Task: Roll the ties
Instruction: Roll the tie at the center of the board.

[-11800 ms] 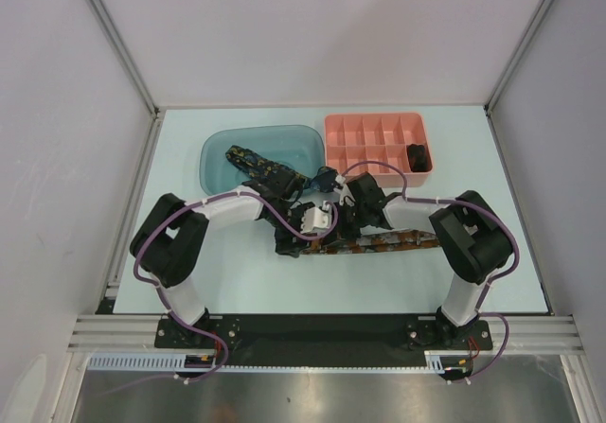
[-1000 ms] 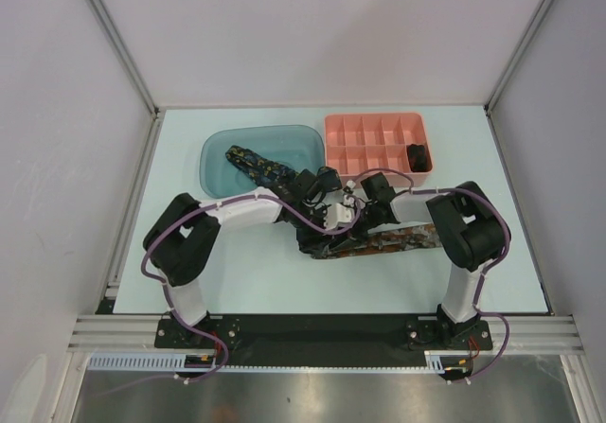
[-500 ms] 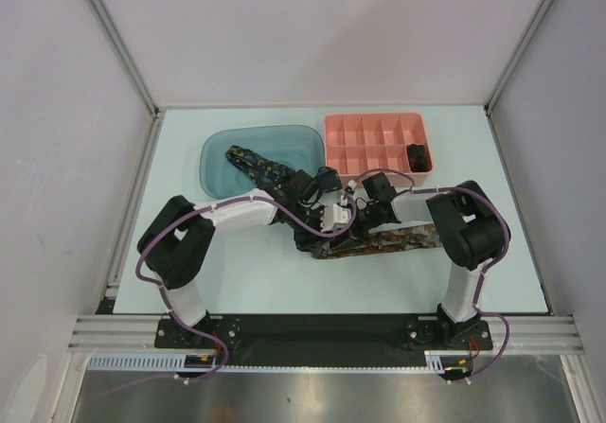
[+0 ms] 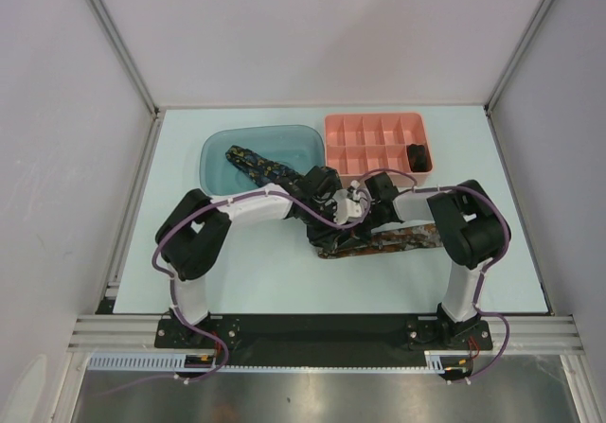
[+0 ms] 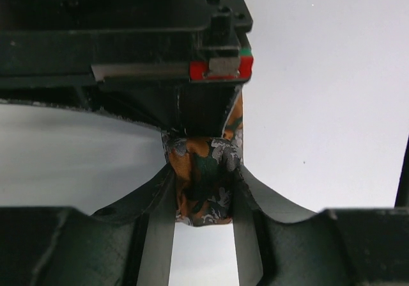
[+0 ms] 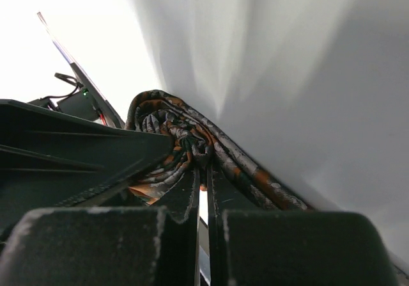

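The orange-brown-white flecked tie (image 4: 393,241) lies across the table, partly rolled at its left end. My left gripper (image 4: 333,236) is shut on that rolled end (image 5: 204,183), its jaws pressed on both sides of the fabric. My right gripper (image 4: 365,217) is shut on the coil's centre (image 6: 192,145), with layers of tie spiralling around its fingers. The navy tie with yellowish specks (image 4: 258,165) lies in the blue bin (image 4: 222,144). A small dark rolled bundle (image 4: 417,154) sits in a right compartment of the pink tray (image 4: 379,123).
The blue bin stands at the back left, the pink divided tray at the back right, close behind both grippers. The two arms meet mid-table. White walls and metal frame posts enclose the table.
The left gripper and the rolled end have shifted right along the tie, toward the right gripper. The flat stretch of tie is shorter than about twelve seconds ago.
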You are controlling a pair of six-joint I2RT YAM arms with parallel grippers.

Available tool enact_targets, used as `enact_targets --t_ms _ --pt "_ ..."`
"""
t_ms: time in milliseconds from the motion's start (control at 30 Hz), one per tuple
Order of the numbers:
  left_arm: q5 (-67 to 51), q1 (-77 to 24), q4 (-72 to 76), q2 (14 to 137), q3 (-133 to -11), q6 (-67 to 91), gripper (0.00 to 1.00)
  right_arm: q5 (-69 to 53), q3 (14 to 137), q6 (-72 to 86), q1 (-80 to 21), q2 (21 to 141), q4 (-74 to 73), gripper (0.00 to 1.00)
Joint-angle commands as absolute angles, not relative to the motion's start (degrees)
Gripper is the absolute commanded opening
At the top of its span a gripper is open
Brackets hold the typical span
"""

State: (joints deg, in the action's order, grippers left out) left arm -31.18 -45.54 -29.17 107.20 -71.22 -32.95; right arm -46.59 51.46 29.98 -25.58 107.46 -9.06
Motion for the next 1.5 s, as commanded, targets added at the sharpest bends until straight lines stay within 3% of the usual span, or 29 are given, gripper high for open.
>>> enact_targets --t_ms 0,333,533,967,1067,1100,1133,1233,1467 --pt "-29.8 -47.3 -25.8 110.6 -72.2 -32.6 0.4 -40.3 51.9 28.0 -25.6 107.8 -9.1 0.03" --pt "-27.1 -47.7 -31.3 113.6 -72.9 -34.8 0.38 -45.0 53.6 21.3 -20.7 101.2 -19.2 0.32" --pt "-26.0 -48.3 -32.2 114.4 -73.7 -35.2 0.38 -47.0 54.1 20.3 -18.5 97.9 -23.0 0.38" --pt "-25.0 -48.5 -31.6 114.6 -73.7 -35.1 0.41 -50.3 52.5 30.7 -20.9 104.8 -10.3 0.43" --pt "-24.9 -48.5 -31.6 114.6 -73.7 -35.0 0.44 -50.5 52.9 30.7 -21.7 106.3 -9.7 0.38" --pt "-24.7 -48.5 -31.5 114.6 -73.8 -34.9 0.45 -50.0 52.8 30.2 -21.7 106.4 -10.1 0.32" --pt "-24.6 -48.5 -31.4 114.6 -73.7 -34.9 0.46 -49.7 52.7 28.8 -21.5 106.4 -10.8 0.18" --pt "-24.3 -48.4 -30.7 113.8 -73.1 -34.5 0.51 -47.5 52.5 26.2 -20.4 106.4 -14.2 0.0" --pt "-31.3 -44.4 -21.5 102.9 -65.9 -27.7 0.77 -43.7 52.2 18.5 -16.5 105.4 -19.3 0.0"
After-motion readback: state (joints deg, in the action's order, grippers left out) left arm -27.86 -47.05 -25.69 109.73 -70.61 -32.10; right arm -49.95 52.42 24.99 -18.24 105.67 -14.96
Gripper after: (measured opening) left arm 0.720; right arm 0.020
